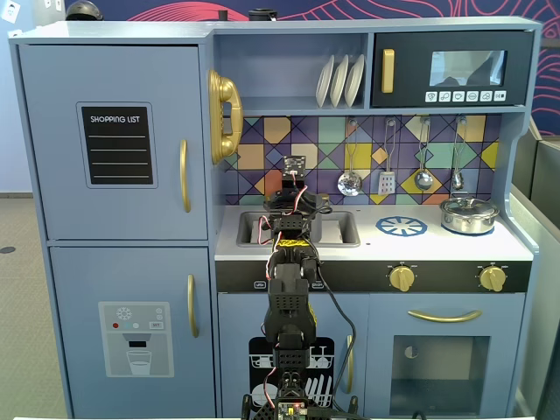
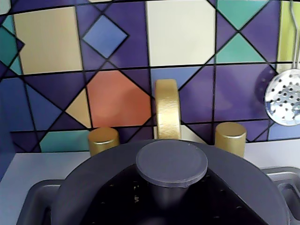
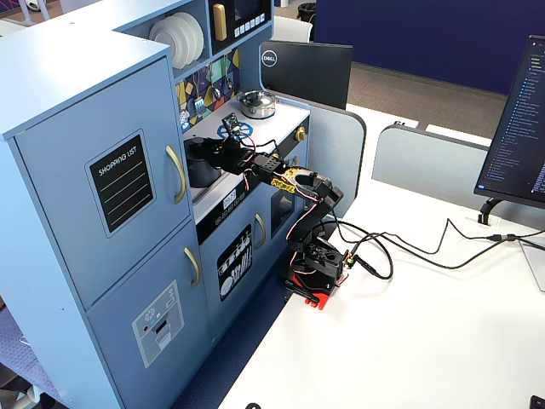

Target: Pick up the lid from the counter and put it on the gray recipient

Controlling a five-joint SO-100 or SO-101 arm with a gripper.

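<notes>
In the wrist view the dark-gray lid [image 2: 101,180] fills the lower frame, with its round centre knob [image 2: 171,162] just in front of the camera. My gripper [image 2: 161,199] reaches in from the bottom edge, and its black jaws sit tight on both sides of the knob's stem. The gray sink's edge shows beside the lid's left rim, and the lid is over the pot. In a fixed view the gray pot [image 3: 196,166] stands in the sink with my gripper [image 3: 220,152] at its top. In the other fixed view my arm [image 1: 289,262] hides the pot.
The gold faucet [image 2: 167,108] and its two gold knobs [image 2: 103,140] stand right behind the pot against the tiled wall. A silver skimmer [image 2: 284,97] hangs at the right. The shiny silver lidded pot [image 1: 469,214] and blue-and-white burner circle [image 1: 402,227] are to the right on the counter.
</notes>
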